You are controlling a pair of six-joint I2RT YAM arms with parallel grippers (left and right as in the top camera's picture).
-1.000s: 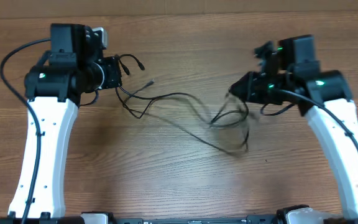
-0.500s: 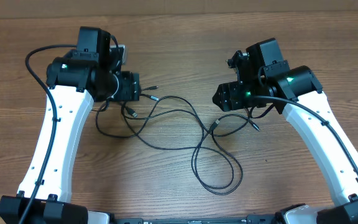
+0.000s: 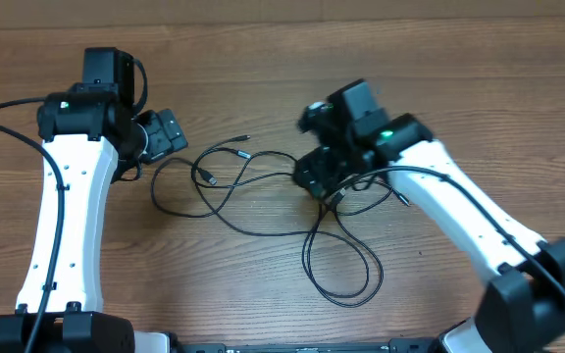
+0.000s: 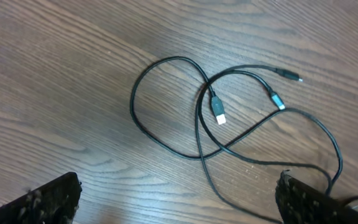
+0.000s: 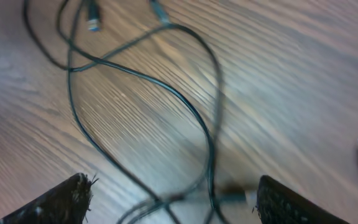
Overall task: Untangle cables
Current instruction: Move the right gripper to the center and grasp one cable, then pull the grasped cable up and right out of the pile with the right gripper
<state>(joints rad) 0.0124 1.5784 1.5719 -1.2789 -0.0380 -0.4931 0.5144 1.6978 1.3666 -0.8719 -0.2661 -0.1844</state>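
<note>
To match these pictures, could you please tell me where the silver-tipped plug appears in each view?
Overhead: the plug lies left of centre, just right of the leftmost loop.
Left wrist: the plug is at the centre, right of that loop.
Right wrist: too blurred to tell; a plug at the top left may be it.
Shared landmark: the loop, clear in the overhead and left wrist views.

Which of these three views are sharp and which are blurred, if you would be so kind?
Overhead: evenly lit, the cables crisp, only the right gripper slightly smeared. Left wrist: sharp, wood grain and plugs clear. Right wrist: motion-blurred throughout, cables streaked, with a soft sheen on the table.
</note>
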